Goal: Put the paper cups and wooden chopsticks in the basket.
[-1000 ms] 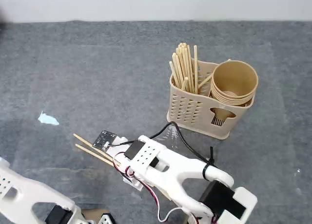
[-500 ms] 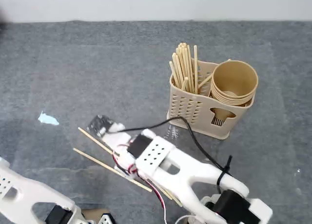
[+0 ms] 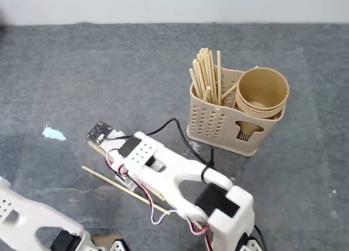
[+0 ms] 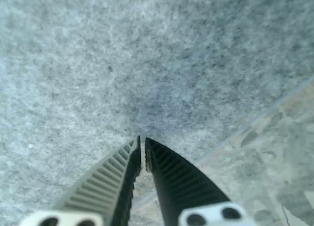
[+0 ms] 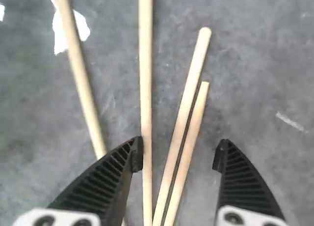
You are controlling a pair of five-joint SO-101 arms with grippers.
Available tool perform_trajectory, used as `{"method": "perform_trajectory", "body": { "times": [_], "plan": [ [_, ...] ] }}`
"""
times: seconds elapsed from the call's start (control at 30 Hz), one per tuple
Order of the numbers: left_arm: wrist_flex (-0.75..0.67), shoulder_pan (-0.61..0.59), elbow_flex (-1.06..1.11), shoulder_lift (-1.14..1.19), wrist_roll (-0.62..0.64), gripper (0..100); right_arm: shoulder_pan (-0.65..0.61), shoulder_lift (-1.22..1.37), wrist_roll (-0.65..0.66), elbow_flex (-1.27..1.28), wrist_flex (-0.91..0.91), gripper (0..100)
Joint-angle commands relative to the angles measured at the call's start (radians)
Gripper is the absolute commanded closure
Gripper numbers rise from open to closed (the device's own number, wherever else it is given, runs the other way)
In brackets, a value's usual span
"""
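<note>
- Your right arm (image 3: pixel 180 174) reaches from the high view's lower right to left of centre, wrist angled down at the mat (image 3: pixel 82 71).
- Right gripper (image 5: pixel 179 155): fingers apart, with two loose chopsticks (image 5: pixel 184 120) between them and a third just beside one finger.
- Basket (image 3: pixel 215 125), upper right of centre, holds the cups (image 3: pixel 263 90) and standing sticks (image 3: pixel 206 71).
- Left gripper (image 4: pixel 143 142): fingers pressed together over bare mat.

right hand (image 5: pixel 179 155) spread wide; left hand (image 4: pixel 143 140) pressed closed
</note>
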Motion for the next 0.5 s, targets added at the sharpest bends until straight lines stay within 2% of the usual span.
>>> {"method": "perform_trajectory", "body": {
  "times": [0.0,0.13,0.37,0.47],
  "plan": [
    [0.006,-0.006,-0.005,-0.012,-0.009,99,0.045,0.025,-0.011,-0.068,0.004,75.3],
    [0.006,-0.006,-0.005,-0.012,-0.009,99,0.058,0.062,-0.006,-0.061,0.005,78.3],
    [0.006,-0.008,-0.005,-0.012,-0.009,99,0.062,0.094,-0.006,-0.064,-0.004,98.1],
    [0.006,-0.008,-0.005,-0.012,-0.011,99,0.062,0.091,-0.005,-0.063,-0.004,98.9]
  ]
}}
